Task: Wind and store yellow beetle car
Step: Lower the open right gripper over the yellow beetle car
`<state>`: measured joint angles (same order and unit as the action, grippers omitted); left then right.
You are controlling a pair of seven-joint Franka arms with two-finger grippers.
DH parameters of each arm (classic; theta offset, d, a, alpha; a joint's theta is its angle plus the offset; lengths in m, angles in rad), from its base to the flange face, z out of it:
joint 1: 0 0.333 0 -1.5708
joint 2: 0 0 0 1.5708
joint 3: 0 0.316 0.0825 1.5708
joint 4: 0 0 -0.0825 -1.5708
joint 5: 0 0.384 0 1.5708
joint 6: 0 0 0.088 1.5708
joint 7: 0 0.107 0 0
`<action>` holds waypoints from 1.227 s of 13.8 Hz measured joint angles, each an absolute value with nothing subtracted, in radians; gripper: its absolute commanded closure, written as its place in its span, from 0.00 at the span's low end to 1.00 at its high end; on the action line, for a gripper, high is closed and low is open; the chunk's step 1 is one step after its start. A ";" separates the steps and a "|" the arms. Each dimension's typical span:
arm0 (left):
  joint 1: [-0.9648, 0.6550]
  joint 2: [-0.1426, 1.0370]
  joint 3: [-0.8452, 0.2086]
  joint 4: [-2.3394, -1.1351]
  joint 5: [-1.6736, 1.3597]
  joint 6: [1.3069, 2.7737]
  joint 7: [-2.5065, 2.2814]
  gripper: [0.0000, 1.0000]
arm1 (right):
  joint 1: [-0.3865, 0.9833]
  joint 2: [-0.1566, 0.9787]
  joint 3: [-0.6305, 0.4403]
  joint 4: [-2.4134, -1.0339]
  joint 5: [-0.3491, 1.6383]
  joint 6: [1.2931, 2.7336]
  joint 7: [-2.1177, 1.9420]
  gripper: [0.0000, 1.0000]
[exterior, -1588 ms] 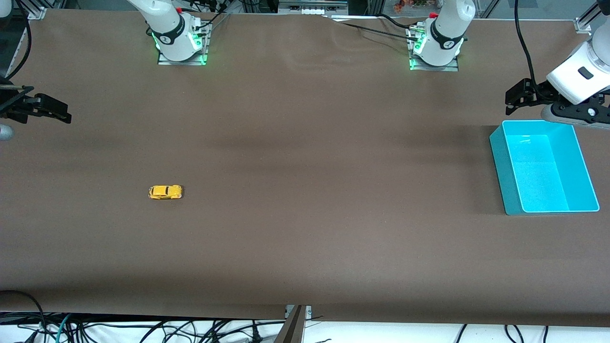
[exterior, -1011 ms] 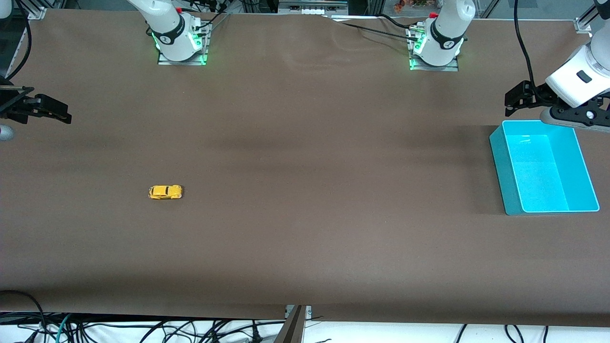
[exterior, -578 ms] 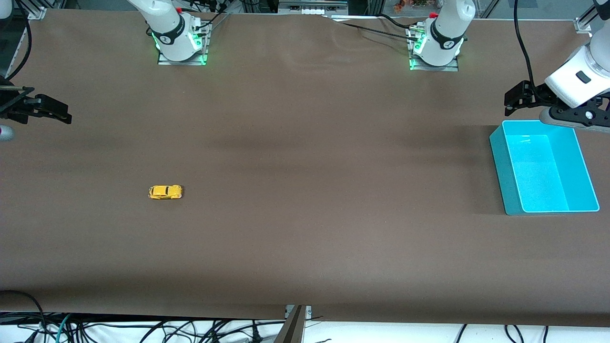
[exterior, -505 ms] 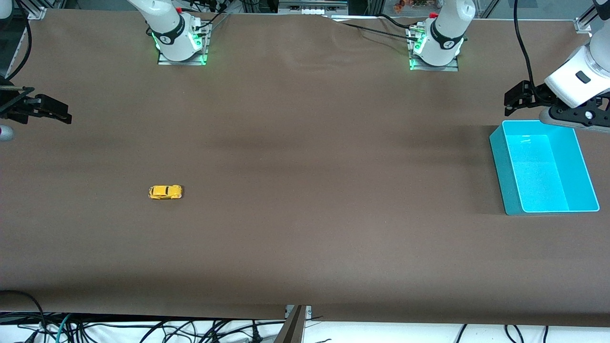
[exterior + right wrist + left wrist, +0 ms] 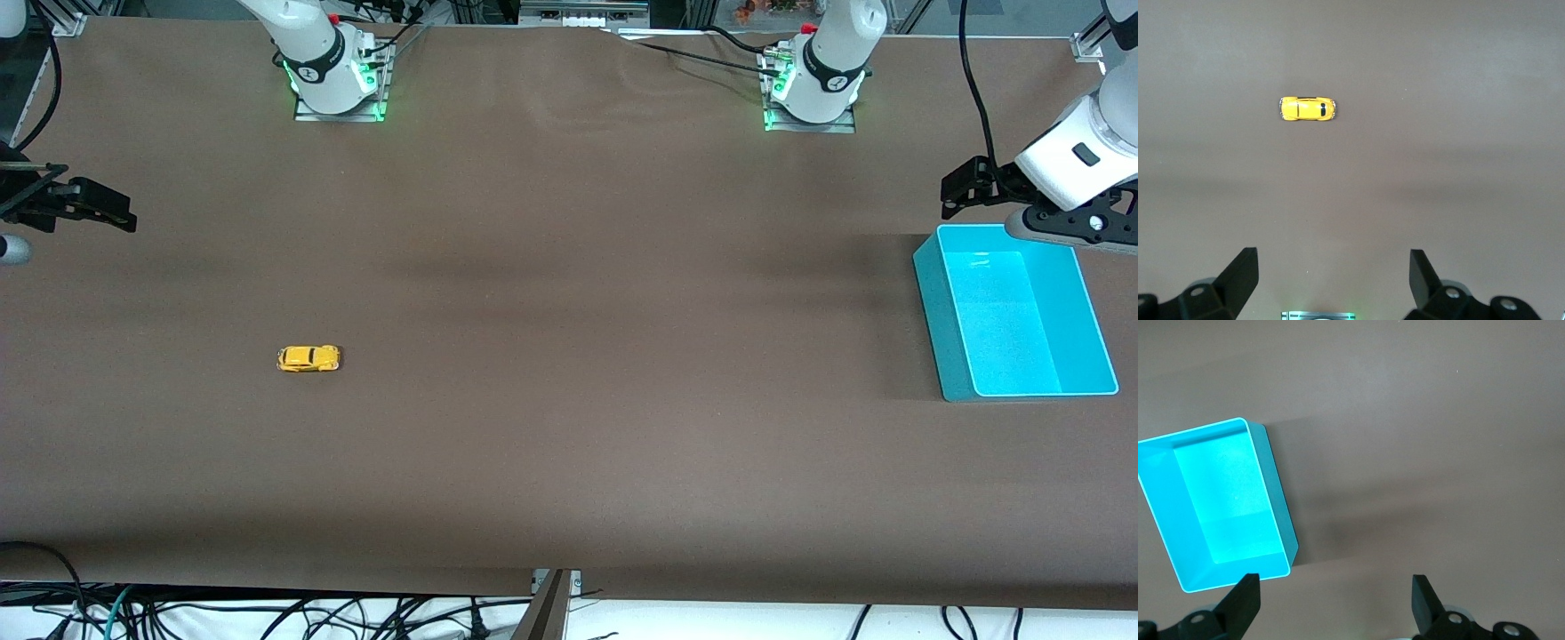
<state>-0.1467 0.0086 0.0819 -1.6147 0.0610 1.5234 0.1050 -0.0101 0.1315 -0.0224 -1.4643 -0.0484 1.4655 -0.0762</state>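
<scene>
Brown table looks nearly unchanged; only the left gripper has edged slightly, fingers wide, over the turquoise bin's farther rim. That bin holds nothing. Yellow beetle car sits apart from the wide-open right gripper.

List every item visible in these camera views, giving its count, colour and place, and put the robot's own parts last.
Tiny yellow beetle-shaped toy car: one, yellow, on the table toward the right arm's end.
Turquoise rectangular plastic bin: one, turquoise, empty, on the table at the left arm's end.
Brown table covering: one, brown, spread under everything.
Left hand: one, black, open, above the table beside the bin.
Right hand: one, black, open, above bare table at the right arm's end, apart from the car.
</scene>
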 measured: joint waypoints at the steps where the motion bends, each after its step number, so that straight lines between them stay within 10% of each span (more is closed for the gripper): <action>1: -0.147 0.009 0.081 -1.614 0.061 1.523 0.105 0.00 | -0.008 0.144 -0.018 -1.465 -0.048 1.466 -0.076 0.00; 17: -0.162 0.016 0.073 -1.597 0.061 1.510 0.103 0.00 | 0.019 0.506 -0.011 -1.503 -0.031 1.777 -0.923 0.00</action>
<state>-0.1622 0.0163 0.0734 -1.5974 0.0610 1.5099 0.1031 0.0195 0.5064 -0.0112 -1.5032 -0.0307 1.7772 -0.9234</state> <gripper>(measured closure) 0.000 0.000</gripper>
